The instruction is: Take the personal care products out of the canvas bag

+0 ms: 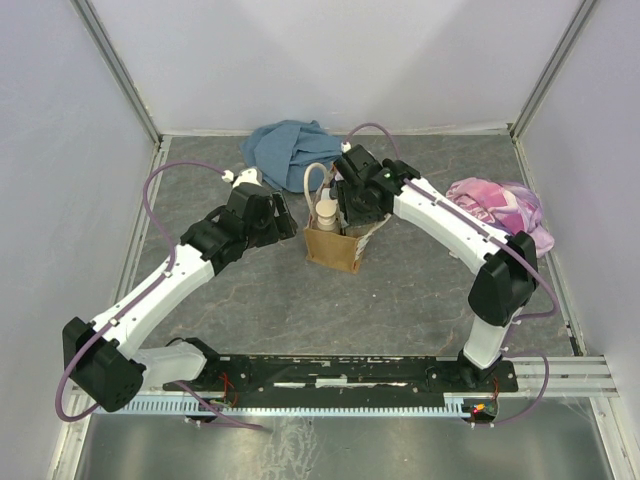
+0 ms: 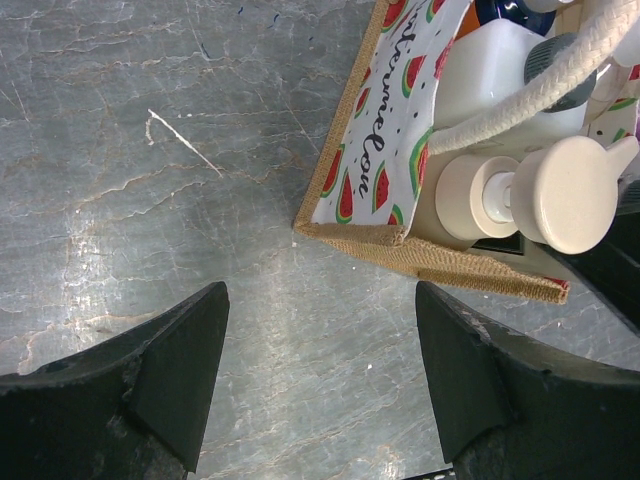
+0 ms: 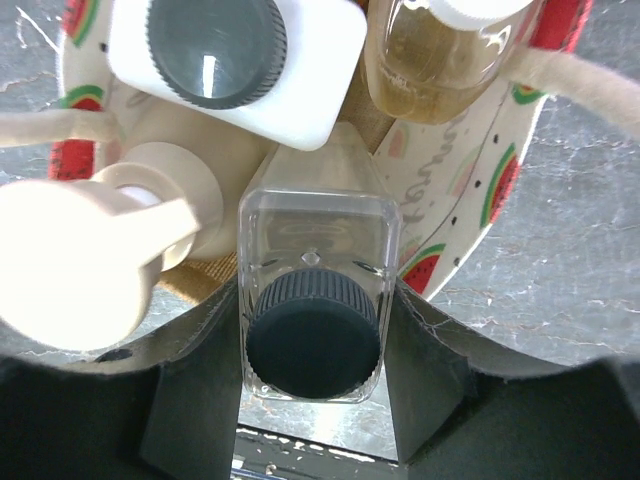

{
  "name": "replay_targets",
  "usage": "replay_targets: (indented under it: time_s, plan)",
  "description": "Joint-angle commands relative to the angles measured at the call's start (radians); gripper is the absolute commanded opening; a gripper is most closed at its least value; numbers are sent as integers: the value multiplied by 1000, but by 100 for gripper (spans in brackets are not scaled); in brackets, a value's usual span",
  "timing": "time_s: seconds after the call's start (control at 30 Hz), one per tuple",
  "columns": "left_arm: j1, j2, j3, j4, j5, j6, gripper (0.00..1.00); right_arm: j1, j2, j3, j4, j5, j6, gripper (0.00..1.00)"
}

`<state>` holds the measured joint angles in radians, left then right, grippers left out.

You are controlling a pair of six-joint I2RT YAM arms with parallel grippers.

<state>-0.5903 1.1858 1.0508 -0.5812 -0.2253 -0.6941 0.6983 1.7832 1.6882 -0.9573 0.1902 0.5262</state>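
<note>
The canvas bag (image 1: 332, 250) stands upright mid-table with watermelon print on its outer sides. Inside it are a beige pump bottle (image 3: 85, 250), a white rectangular dark-capped bottle (image 3: 235, 55) and an amber bottle (image 3: 440, 60). My right gripper (image 3: 313, 375) reaches down over the bag's right side (image 1: 352, 212) and is shut on a clear rectangular dark-capped bottle (image 3: 315, 255), whose lower part leans into the bag. My left gripper (image 2: 320, 380) is open and empty just left of the bag (image 2: 440, 262), over the table; the pump bottle (image 2: 565, 195) also shows in the left wrist view.
A blue cloth (image 1: 290, 150) lies behind the bag at the back. A pink-purple cloth (image 1: 505, 208) lies at the right. A cream rope handle (image 2: 540, 90) loops over the bottles. White walls close in the table on three sides.
</note>
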Motion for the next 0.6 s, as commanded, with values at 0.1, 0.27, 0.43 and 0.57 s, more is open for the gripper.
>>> replay_targets:
  time_s: [0.1, 0.27, 0.43, 0.57]
  plan:
    - [2, -18, -3, 20, 6, -24, 81, -2, -23, 245, -75, 97, -76, 31]
    - [2, -24, -6, 11, 1, -20, 81, -16, -21, 403, -136, 139, -106, 34]
    - [3, -31, -10, 9, -2, -21, 81, -63, -36, 577, -193, 165, -133, 34]
    - [3, -32, -9, 10, -1, -23, 81, -120, -54, 676, -234, 184, -150, 33]
